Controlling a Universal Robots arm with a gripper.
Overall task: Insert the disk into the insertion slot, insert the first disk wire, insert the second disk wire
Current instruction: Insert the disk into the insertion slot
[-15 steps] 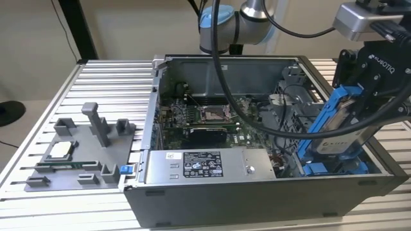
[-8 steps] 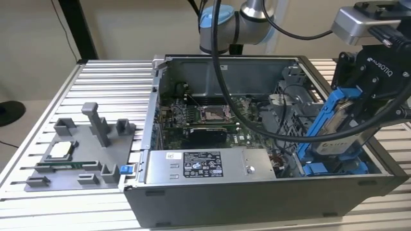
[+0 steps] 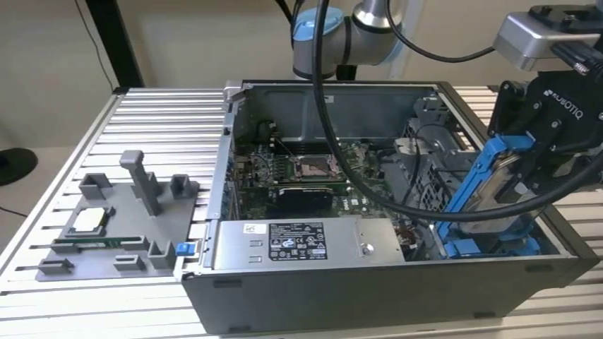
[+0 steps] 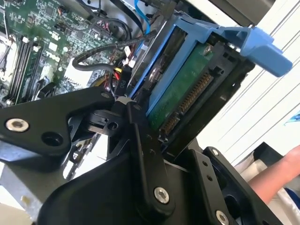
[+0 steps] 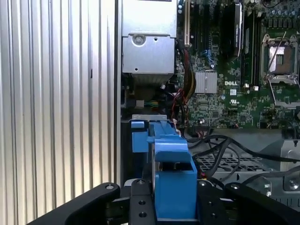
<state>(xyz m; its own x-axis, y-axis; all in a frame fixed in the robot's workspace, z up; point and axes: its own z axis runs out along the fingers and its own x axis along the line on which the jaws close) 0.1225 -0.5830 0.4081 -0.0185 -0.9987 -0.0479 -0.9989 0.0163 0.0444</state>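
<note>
A ribbed metal table (image 3: pixel 141 120) carries an open computer case (image 3: pixel 377 296). At the case's corner on the exterior view's right, the gripper (image 3: pixel 523 180) hangs with its jaws pinching the disk (image 3: pixel 484 173) across its flat faces. The disk stands steeply tilted (its connector (image 4: pixel 187 101) is up by the jaws). Its long axis runs down from the jaws to the insertion slot (image 3: pixel 485 247) just below. The lower end is at the slot's mouth; whether it is seated cannot be told.
</note>
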